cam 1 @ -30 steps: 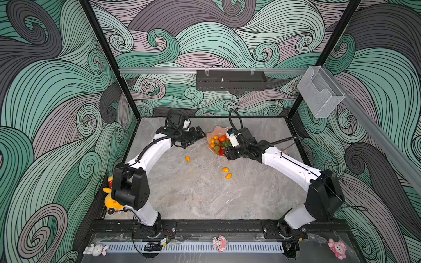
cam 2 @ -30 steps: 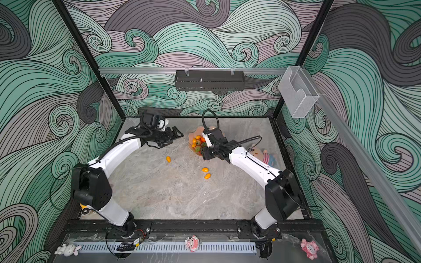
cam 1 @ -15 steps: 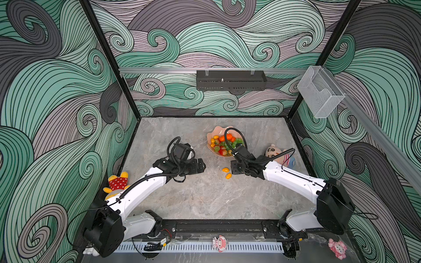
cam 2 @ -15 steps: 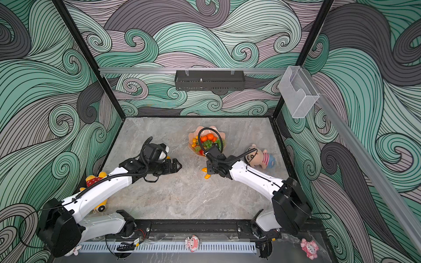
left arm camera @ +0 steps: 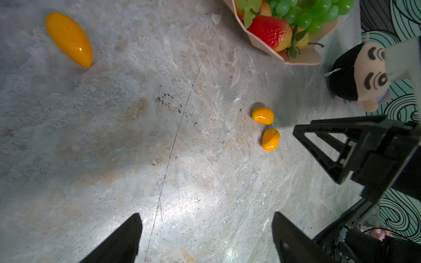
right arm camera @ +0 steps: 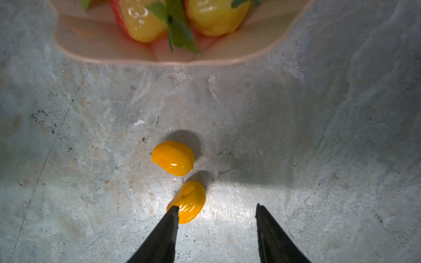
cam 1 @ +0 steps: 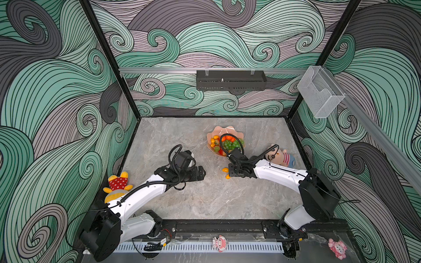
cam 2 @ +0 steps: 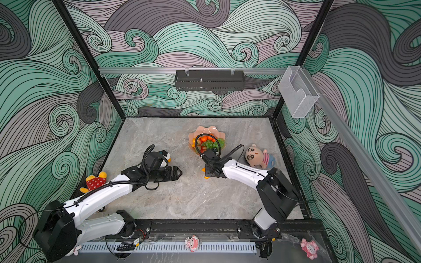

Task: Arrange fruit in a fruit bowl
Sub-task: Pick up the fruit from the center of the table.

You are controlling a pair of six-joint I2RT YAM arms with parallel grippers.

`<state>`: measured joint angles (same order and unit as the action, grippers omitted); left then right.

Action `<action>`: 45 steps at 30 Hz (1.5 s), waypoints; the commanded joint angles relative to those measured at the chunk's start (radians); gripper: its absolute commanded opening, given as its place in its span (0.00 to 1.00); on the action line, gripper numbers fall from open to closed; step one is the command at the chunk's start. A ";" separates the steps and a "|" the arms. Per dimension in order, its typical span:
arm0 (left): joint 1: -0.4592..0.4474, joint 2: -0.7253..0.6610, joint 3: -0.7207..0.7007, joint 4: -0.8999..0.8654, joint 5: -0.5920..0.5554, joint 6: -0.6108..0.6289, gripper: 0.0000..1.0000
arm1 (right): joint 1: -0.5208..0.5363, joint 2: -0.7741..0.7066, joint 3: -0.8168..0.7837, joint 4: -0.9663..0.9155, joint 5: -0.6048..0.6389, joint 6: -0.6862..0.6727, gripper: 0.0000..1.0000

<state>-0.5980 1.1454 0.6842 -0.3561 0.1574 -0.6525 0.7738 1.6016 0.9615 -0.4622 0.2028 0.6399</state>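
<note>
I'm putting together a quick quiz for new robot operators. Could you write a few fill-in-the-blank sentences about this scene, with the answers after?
1. In the right wrist view, ___ small orange ovals lie on the table outside the fruit bowl.
2. The left gripper has its jaws ___ and holds nothing.
3. The green grape bunch lies ___ the fruit bowl.

Missing words: two; open; in.
</note>
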 commanded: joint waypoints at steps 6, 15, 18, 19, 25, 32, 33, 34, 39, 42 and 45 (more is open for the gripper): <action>-0.006 -0.001 -0.006 0.061 0.024 -0.022 0.92 | 0.042 0.053 0.016 0.041 -0.003 0.015 0.56; -0.006 -0.011 -0.033 0.064 0.028 -0.019 0.92 | 0.047 0.128 0.050 0.005 0.029 0.026 0.56; -0.006 -0.009 -0.035 0.069 0.030 -0.022 0.92 | 0.050 0.138 0.047 0.000 0.029 0.032 0.56; -0.006 -0.007 -0.035 0.071 0.033 -0.022 0.92 | 0.050 0.138 0.045 0.000 0.031 0.034 0.56; -0.006 -0.001 -0.035 0.076 0.036 -0.021 0.92 | 0.055 0.129 0.026 0.003 0.029 0.041 0.52; -0.006 0.017 -0.031 0.086 0.050 -0.026 0.92 | 0.055 0.147 0.034 0.001 0.029 0.035 0.41; -0.006 0.018 -0.030 0.086 0.052 -0.024 0.92 | 0.055 0.149 0.036 0.001 0.027 0.034 0.40; -0.006 0.018 -0.028 0.085 0.052 -0.024 0.92 | 0.055 0.151 0.037 0.001 0.027 0.033 0.39; -0.006 0.020 -0.019 0.080 0.055 -0.024 0.92 | 0.055 0.174 0.059 -0.011 0.030 0.020 0.36; -0.006 0.017 -0.019 0.079 0.053 -0.024 0.92 | 0.055 0.183 0.064 -0.006 0.024 0.018 0.33; -0.007 0.016 -0.017 0.077 0.050 -0.026 0.92 | 0.054 0.192 0.069 -0.011 0.021 0.015 0.30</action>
<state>-0.5983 1.1572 0.6502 -0.2863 0.2028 -0.6670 0.8257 1.7756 1.0134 -0.4477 0.2096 0.6621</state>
